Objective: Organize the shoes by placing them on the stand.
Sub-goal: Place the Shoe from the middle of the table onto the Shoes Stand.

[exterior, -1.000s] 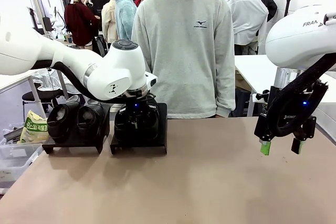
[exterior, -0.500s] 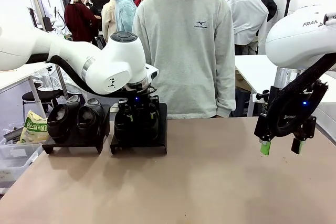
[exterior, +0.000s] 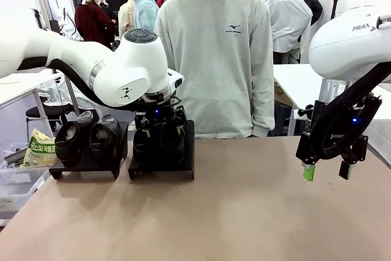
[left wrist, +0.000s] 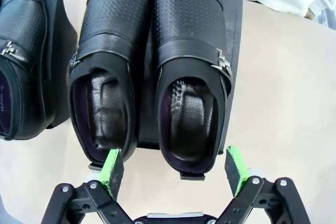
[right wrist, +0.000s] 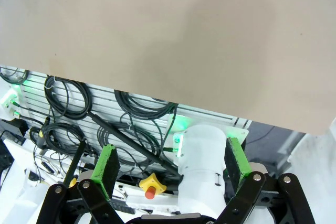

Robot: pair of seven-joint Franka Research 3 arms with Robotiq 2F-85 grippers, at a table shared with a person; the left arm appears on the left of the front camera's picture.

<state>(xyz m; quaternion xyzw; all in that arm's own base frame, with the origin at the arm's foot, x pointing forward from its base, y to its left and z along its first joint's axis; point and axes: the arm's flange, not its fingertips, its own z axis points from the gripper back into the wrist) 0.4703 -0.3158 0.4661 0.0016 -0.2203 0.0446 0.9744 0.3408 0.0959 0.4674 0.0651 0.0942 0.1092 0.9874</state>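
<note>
Two black shoes [left wrist: 107, 66] [left wrist: 189, 61] stand side by side, toes away from me, on the right black stand [left wrist: 235, 19]. My left gripper [left wrist: 174, 169] hovers open just behind their heels, its green pads [left wrist: 112, 166] apart and touching nothing. A third shoe [left wrist: 21, 51] rests on the left stand [left wrist: 55, 51]. From the front, the left gripper [exterior: 160, 131] hangs over the right stand [exterior: 162, 172] and partly hides its shoes. The left stand [exterior: 85, 166] carries two shoes [exterior: 73, 136] [exterior: 105, 136]. My right gripper [exterior: 322, 172] floats open and empty above the table's right side.
A person in a grey sweatshirt [exterior: 214, 59] stands at the far edge behind the stands. A yellow-green packet [exterior: 40, 148] and a clear bin [exterior: 12, 181] sit off the table's left. The brown table [exterior: 244, 212] is bare in front. The right wrist looks past the table edge [right wrist: 157, 98] at cables.
My left gripper has opened, letting go of the shoe on the right stand, and has lifted slightly. The right arm has not moved.
</note>
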